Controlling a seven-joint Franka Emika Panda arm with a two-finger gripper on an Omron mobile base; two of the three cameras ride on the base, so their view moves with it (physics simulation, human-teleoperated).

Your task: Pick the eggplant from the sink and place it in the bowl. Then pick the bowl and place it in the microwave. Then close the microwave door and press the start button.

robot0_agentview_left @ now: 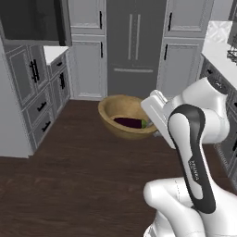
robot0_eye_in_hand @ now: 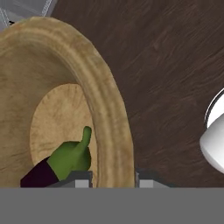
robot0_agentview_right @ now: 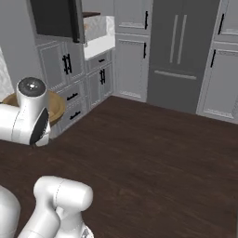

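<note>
Wooden bowl aloft | hand clamped across rim | eggplant inside

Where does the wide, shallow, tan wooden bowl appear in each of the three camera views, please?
Left base view: the wide tan wooden bowl sits at centre, held above the dark wood floor, dark purple eggplant inside.
Right base view: a sliver of its rim at the left edge, behind the arm.
Hand view: it covers the left half, rim between the gripper tips.
Shared landmark: the dark wood floor.
</note>
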